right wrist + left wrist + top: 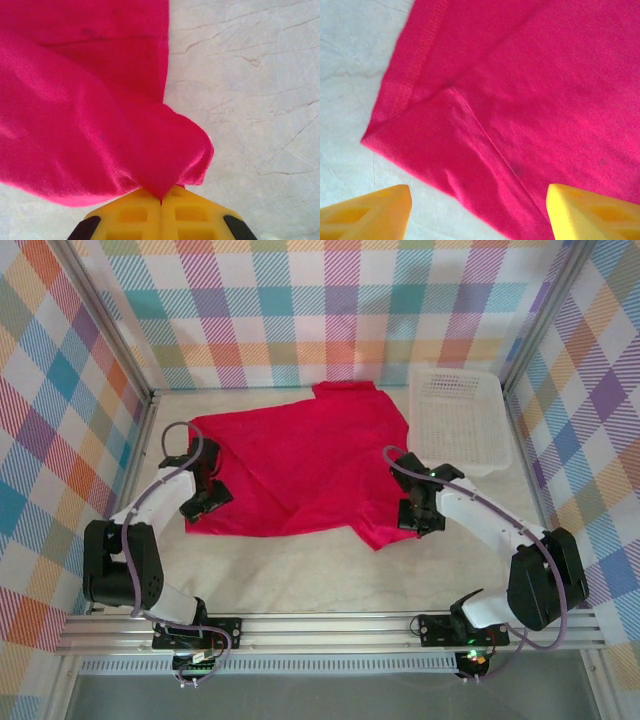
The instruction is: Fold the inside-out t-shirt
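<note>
The inside-out t-shirt (300, 465) lies spread and mostly flat across the middle of the counter (300, 580). It looks light, thin and limp, so it should drape and wrinkle rather than keep a shape, and hems and corners are probably the surest holds. At its 4 o'clock the right jaws are closed on a bunched pinch of fabric. At 8 o'clock the left jaws stand wide apart, holding nothing, over the stitched hem corner (385, 130). A white basket (460, 420) sits just beside it at 2 o'clock.

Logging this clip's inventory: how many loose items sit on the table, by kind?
Red t-shirt: 1
White lattice basket: 1
Total: 2
</note>
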Robot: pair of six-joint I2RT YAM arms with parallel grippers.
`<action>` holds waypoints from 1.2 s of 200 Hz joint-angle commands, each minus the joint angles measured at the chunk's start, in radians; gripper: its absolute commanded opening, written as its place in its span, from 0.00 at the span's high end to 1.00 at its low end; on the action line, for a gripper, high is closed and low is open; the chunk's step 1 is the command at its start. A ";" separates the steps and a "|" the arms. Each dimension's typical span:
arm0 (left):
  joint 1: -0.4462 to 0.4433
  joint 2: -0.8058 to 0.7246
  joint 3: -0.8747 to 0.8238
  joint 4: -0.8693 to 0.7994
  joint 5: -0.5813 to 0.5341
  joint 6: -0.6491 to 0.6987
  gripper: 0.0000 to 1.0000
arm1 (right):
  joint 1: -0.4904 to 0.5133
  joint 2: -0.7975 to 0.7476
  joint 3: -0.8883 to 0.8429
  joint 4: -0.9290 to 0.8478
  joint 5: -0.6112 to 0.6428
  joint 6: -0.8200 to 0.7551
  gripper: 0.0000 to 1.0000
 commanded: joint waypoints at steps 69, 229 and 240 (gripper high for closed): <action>0.083 0.180 0.075 0.051 0.256 0.080 0.31 | -0.358 -0.241 -0.052 0.054 -0.087 -0.059 1.00; -0.158 0.012 -0.115 0.061 0.317 0.083 0.44 | -0.446 -0.238 0.017 0.069 -0.197 -0.063 1.00; -0.170 0.012 -0.131 0.074 0.324 0.075 0.45 | -0.447 -0.240 0.017 0.069 -0.196 -0.065 1.00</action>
